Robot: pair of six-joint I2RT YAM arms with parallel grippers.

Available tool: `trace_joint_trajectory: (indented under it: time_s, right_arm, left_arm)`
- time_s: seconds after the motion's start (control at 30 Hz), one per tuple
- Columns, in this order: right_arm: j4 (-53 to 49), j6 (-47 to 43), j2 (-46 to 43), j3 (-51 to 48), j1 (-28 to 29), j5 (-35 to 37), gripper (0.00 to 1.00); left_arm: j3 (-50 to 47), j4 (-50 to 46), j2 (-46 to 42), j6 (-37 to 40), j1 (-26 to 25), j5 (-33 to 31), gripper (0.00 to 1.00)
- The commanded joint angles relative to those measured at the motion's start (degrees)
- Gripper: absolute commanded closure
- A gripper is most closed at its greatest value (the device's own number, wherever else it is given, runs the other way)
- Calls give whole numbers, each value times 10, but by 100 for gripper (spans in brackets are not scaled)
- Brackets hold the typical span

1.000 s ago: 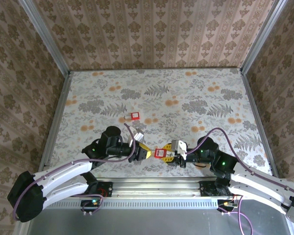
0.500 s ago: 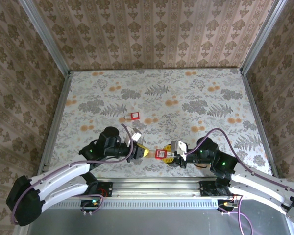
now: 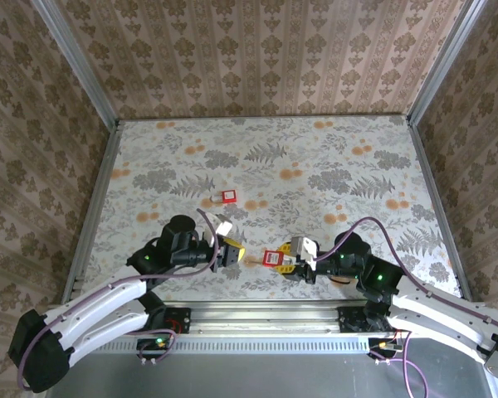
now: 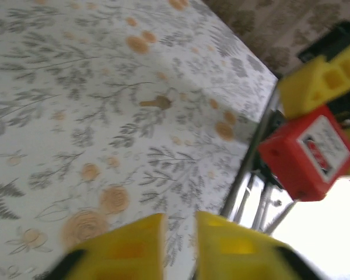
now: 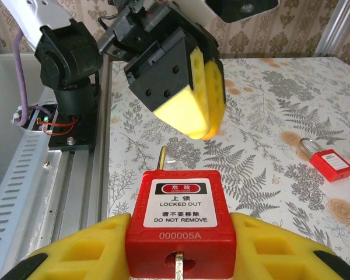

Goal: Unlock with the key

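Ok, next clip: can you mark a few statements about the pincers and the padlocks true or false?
1. The right pincer grips a red padlock. True.
2. The left pincer is clamped on that padlock too. False: it is apart from it, with a slim empty gap between its yellow fingers.
3. A second red padlock lies on the table, farther from the arm bases. True.
4. The held padlock's label reads "LOCKED OUT". True.
5. The table is plain white. False: it has a floral pattern in grey and orange.
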Motion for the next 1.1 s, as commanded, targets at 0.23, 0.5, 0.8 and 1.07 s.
trace_joint_trajectory:
  time_s: [0.23,0.5,0.8,1.07]
  right_arm:
    - [23,-8,0,2,-2,22,99]
    - [89,30,48,-13,-2,131,97]
    - [214,103,192,-11,-2,233,97]
    - [323,140,339,18,-43,256,98]
  left_arm:
    - [31,-38,-83,-30,10,-86,26]
    - [65,-56,-38,-8,10,-112,25]
    - [94,-67,-26,30,12,-144,24]
    - [99,-76,-21,43,13,-153,24]
